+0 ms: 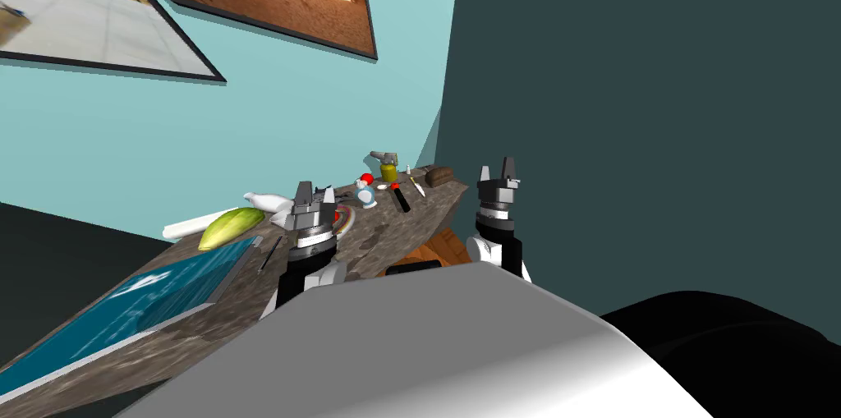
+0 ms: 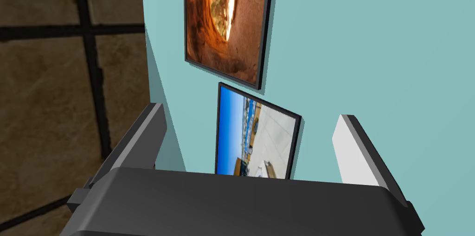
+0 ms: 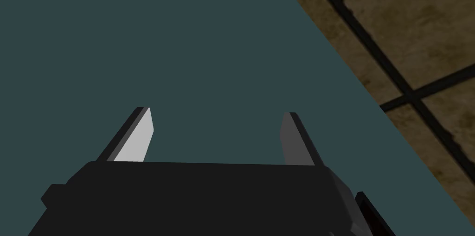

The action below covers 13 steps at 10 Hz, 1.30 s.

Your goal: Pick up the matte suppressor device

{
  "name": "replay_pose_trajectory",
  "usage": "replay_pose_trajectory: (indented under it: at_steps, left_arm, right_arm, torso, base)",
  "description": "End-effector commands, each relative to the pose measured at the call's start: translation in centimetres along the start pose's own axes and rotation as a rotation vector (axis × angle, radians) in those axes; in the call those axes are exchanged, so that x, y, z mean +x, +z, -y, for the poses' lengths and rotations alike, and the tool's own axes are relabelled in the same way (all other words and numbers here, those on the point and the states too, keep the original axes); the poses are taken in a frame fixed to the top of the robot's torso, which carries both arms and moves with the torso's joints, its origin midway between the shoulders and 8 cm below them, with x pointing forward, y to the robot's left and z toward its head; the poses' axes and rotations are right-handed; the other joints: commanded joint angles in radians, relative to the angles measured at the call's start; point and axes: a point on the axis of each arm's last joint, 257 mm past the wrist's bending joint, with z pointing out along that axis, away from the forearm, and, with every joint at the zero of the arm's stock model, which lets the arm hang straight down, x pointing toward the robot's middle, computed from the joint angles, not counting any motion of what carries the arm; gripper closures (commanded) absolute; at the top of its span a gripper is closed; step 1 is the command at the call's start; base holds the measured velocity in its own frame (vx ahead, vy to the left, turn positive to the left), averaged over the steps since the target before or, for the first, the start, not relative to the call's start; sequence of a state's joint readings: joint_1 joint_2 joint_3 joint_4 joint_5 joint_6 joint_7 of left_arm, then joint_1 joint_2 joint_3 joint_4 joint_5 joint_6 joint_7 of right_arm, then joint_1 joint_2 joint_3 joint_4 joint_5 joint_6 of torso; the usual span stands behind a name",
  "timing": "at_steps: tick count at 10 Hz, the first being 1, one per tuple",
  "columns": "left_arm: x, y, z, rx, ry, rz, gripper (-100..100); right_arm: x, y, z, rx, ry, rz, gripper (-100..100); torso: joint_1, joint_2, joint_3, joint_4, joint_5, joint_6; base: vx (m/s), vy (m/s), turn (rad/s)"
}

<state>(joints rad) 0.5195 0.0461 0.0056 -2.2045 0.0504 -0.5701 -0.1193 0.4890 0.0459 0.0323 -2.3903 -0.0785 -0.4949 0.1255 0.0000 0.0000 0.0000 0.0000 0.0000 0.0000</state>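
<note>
**Both grippers open and empty; suppressor lies farther up the counter**

Nearest me, at the lower left of the frame, a blue panel (image 1: 164,290) is set into the mottled brown counter (image 1: 394,232). My left gripper (image 1: 315,195) hangs over the counter just left of centre. Its fingers (image 2: 144,138) are spread wide with nothing between them. My right gripper (image 1: 497,171) is right of centre, against the dark wall, and its fingers (image 3: 137,138) are less far apart and empty. Around the left gripper lie a yellow-green vegetable (image 1: 230,227), a white bottle (image 1: 267,201) and a ringed plate (image 1: 346,222). Beyond it, near the frame's centre, the suppressor (image 1: 401,198), a black rod with a red end, lies flat on the counter, apart from both grippers. Farther still are a yellow jar (image 1: 388,171) and a brown lump (image 1: 439,176).
</note>
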Motion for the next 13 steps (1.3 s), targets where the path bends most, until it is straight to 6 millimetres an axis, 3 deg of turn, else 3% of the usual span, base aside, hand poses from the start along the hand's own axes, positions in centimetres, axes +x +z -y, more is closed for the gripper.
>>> replay_pose_trajectory:
  at_steps: [1, 7, 13]
  left_arm:
    - [-0.3, -0.4, -0.9, -0.034, 0.006, -0.023, -100]
    - [-3.2, -2.5, -5.5, -0.229, 0.018, -0.075, -100]
    - [-5.5, -4.2, -8.2, -0.365, 0.006, -0.095, -100]
  right_arm:
    - [0.0, 0.0, 0.0, 0.0, 0.0, 0.0, 0]
    - [0.0, 0.0, 0.0, 0.0, 0.0, 0.0, 0]
    - [0.0, 0.0, 0.0, 0.0, 0.0, 0.0, 0]
  torso:
    - [0.0, 0.0, 0.0, 0.0, 0.0, 0.0]
    - [0.002, 0.002, 0.001, 0.001, 0.0, 0.0]
    - [0.001, 0.002, 0.001, 0.0, 0.0, 0.0]
  base:
    - [-0.009, -0.001, -0.155]
    - [-0.03, 0.013, -0.209]
    - [-0.027, 0.013, -0.16]
